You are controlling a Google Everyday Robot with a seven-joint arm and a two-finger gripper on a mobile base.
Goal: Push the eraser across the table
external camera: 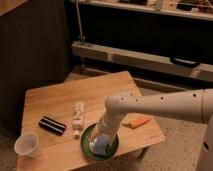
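The eraser (52,125), a flat black block with a white stripe, lies on the left part of the light-wood table (75,97). My white arm reaches in from the right and bends down over a green plate (87,145) near the table's front edge. The gripper (103,140) hangs over the plate, just above a blue thing lying in it. The gripper is to the right of the eraser and apart from it, with the white bottle between them.
A white tube-like bottle (78,118) lies between eraser and plate. A white cup (26,145) stands at the front left corner. An orange carrot-like piece (137,121) lies right of the arm. Dark shelving with metal rails stands behind the table.
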